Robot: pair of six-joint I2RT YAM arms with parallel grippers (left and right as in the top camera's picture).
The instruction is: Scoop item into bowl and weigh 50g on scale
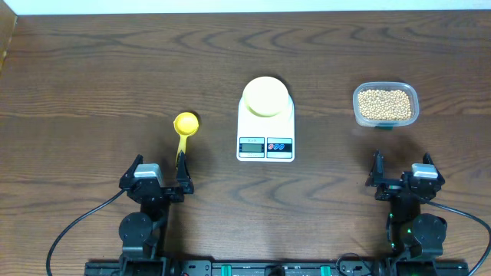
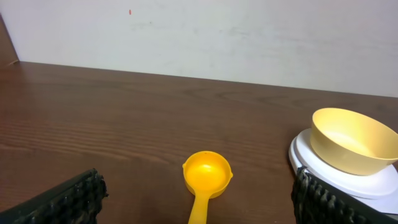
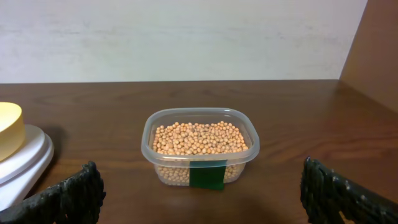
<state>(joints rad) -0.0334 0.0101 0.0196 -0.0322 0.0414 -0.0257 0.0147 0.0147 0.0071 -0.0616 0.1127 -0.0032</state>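
Note:
The pale-yellow bowl (image 1: 266,96) sits empty on the white scale (image 1: 265,142) at the table's middle; both show in the left wrist view, bowl (image 2: 351,142) on scale (image 2: 311,162). Tan beans (image 1: 385,104) fill a clear plastic tub (image 1: 359,116) at the right, also in the right wrist view (image 3: 198,138). A small yellow scoop (image 1: 185,126) lies left of the scale, bowl end away from me (image 2: 207,174). My left gripper (image 1: 159,178) is open and empty just in front of the scoop's handle. My right gripper (image 1: 403,175) is open and empty, in front of the tub.
The tub carries a green label (image 3: 207,175) on its near wall. A pale wall (image 2: 217,37) runs along the table's far edge. A wooden side panel (image 3: 376,56) stands at the far right.

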